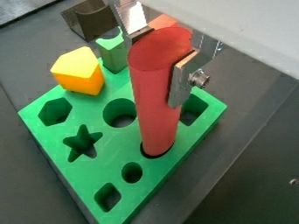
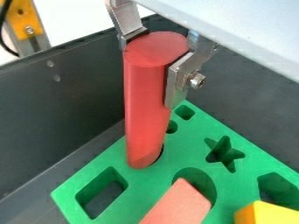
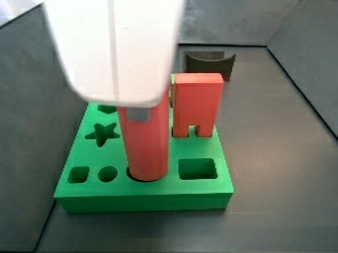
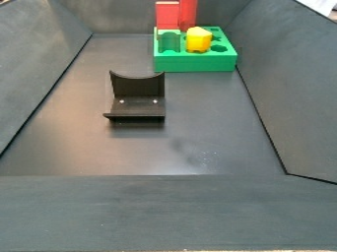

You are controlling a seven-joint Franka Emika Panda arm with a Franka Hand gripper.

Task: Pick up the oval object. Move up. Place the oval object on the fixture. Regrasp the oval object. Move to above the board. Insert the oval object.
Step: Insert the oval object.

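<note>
The gripper (image 1: pixel 159 52) is shut on the top of the oval object (image 1: pixel 158 105), a long red peg held upright between the silver fingers (image 1: pixel 187 79). The peg's lower end sits in a hole near the middle of one edge of the green board (image 1: pixel 111 166). Both wrist views show this grip, with the gripper (image 2: pixel 156 54), the peg (image 2: pixel 142 105) and the board (image 2: pixel 152 179). In a side view the white gripper (image 3: pixel 138 107) stands over the peg (image 3: pixel 145 148) in the board (image 3: pixel 145 196). The black fixture (image 3: pixel 208 64) stands empty behind the board, and apart from it in a side view (image 4: pixel 134 98).
A wide red arch block (image 3: pixel 199 99) stands in the board right beside the peg. A yellow peg (image 1: pixel 77 70) and a green peg (image 1: pixel 112 51) stand in other holes. Dark walls surround the floor, and the board (image 4: pixel 195 62) lies close to one wall.
</note>
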